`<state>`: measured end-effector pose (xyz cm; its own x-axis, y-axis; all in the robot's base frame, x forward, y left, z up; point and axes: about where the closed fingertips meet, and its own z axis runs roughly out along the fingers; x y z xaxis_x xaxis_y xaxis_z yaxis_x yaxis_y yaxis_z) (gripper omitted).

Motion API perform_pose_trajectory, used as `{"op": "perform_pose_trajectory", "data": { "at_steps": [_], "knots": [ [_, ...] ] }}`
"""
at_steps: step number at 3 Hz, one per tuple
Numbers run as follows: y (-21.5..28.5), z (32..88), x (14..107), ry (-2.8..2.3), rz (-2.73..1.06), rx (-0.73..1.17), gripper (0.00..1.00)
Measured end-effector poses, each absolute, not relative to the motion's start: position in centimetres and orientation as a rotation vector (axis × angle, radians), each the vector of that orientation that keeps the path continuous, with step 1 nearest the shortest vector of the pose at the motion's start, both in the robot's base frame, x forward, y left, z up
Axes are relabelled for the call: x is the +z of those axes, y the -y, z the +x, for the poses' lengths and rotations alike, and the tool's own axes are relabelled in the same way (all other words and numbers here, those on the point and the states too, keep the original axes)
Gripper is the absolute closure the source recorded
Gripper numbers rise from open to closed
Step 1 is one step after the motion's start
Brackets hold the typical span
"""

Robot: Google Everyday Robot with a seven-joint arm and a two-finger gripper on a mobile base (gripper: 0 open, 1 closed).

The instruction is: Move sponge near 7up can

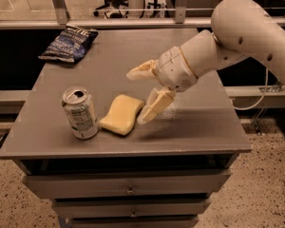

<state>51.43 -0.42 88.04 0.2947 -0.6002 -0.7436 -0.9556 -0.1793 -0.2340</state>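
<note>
The task is judged to be all but done: the sponge [121, 114] is seen lying flat on the grey table top [199, 122], just beside the 7up can [80, 113], with its left end close to the can's base; whether the two touch cannot be told. The can is found standing upright near the front left of the table, its opened top turned towards the camera. The sponge is not lifted or gripped by anything, so the placing itself is taken as complete, and what is left appears to be only the clearing of the arm from the sponge. The gripper [143, 95] is held just to the right of the sponge, low over the table, and its two cream fingers are spread wide apart. Nothing is held between them. The upper finger [138, 72] is pointed away over the table, well clear of everything. The lower finger [153, 108] is angled down so that its tip is brought right by the sponge's right edge, but contact there cannot be made out with certainty. A dark blue snack bag [69, 42] is left at the far left corner, well apart from the rest.
</note>
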Motion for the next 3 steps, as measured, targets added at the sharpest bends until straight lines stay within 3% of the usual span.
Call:
{"op": "perform_pose_trajectory", "data": {
  "at_steps": [1,2,3],
  "knots": [
    [2.5,53.0,88.5,-1.427,-1.846,0.599,0.00],
    [8.4,56.3,90.7,-1.498,-1.762,0.464,0.00],
    [8.3,56.3,90.8,-1.495,-1.761,0.463,0.00]
  ]
}}
